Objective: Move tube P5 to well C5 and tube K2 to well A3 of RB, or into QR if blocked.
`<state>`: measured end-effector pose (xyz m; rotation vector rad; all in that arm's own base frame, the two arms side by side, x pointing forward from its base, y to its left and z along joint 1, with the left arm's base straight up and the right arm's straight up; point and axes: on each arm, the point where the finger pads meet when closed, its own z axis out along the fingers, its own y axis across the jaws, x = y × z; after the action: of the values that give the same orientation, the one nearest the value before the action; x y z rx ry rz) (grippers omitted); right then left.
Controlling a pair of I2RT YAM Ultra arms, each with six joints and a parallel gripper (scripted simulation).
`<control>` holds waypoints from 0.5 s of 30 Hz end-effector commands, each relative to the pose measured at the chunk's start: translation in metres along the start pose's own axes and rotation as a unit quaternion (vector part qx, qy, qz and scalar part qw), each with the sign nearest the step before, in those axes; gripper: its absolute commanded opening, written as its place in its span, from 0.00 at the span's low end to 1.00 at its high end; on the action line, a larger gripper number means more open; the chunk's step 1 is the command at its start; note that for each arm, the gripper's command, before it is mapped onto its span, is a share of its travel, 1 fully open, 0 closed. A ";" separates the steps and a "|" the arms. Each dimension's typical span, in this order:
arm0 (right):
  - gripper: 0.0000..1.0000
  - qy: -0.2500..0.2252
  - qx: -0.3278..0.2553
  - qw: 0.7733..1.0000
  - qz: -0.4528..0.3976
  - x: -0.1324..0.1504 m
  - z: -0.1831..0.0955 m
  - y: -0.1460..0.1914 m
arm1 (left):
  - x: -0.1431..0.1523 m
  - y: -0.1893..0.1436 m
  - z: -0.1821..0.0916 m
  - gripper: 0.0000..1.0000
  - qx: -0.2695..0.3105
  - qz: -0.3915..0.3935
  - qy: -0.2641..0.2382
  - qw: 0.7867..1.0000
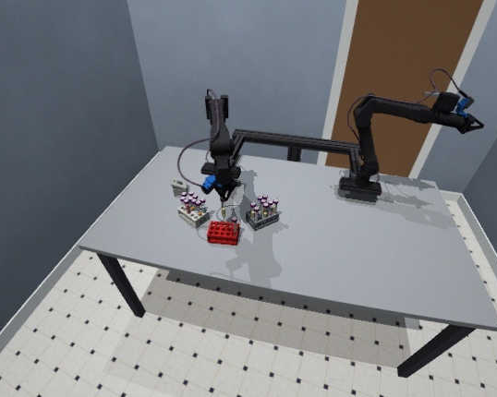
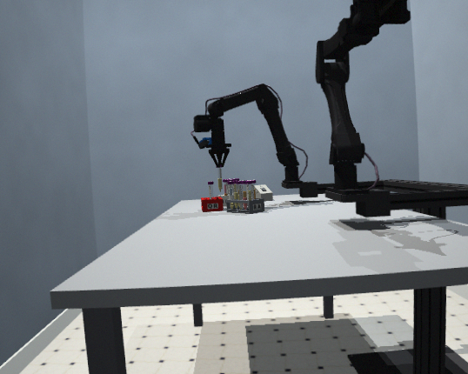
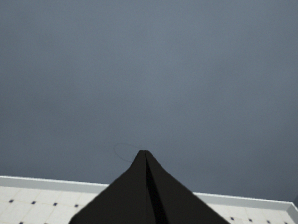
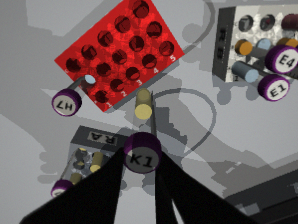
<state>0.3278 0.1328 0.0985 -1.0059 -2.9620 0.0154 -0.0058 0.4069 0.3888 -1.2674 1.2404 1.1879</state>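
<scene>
My right gripper (image 1: pixel 223 198) (image 2: pixel 220 166) (image 4: pixel 140 157) is shut on the purple cap of tube K1 (image 4: pixel 142 154) (image 2: pixel 220 180) (image 1: pixel 224 211) and holds it upright in the air, above the gap between the racks. The red rack QR (image 1: pixel 223 241) (image 2: pixel 205 204) (image 4: pixel 112 100) holds one tube, H7 (image 4: pixel 66 103) (image 1: pixel 234 221) (image 2: pixel 210 183). The grey rack RA (image 1: pixel 262 223) (image 2: pixel 246 210) (image 4: pixel 82 135) and the white rack RB (image 1: pixel 187 219) (image 4: pixel 224 45) hold several purple-capped tubes. P5 and K2 cannot be told apart here. My left gripper (image 1: pixel 481 125) (image 3: pixel 143 158) is shut and empty, far from the racks.
A light box (image 1: pixel 178 186) (image 2: pixel 263 191), perhaps with the DONE button, stands behind RB. QR lies in front of and between RA and RB. The frame rail (image 1: pixel 298 140) runs between the arm bases along the table's back edge.
</scene>
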 end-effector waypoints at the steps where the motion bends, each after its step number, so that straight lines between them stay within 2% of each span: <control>1: 0.00 -0.010 -0.014 1.000 -0.002 0.006 -0.006 0.000 | -0.026 0.002 -0.011 0.00 0.000 0.003 -0.030 1.000; 15: 0.00 -0.010 -0.014 1.000 -0.002 0.020 -0.006 -0.014 | -0.026 0.002 -0.011 0.00 0.000 0.003 -0.030 1.000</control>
<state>0.3070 0.1295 0.0991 -1.0055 -2.9637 0.0138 -0.0058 0.4069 0.3888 -1.2674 1.2404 1.1879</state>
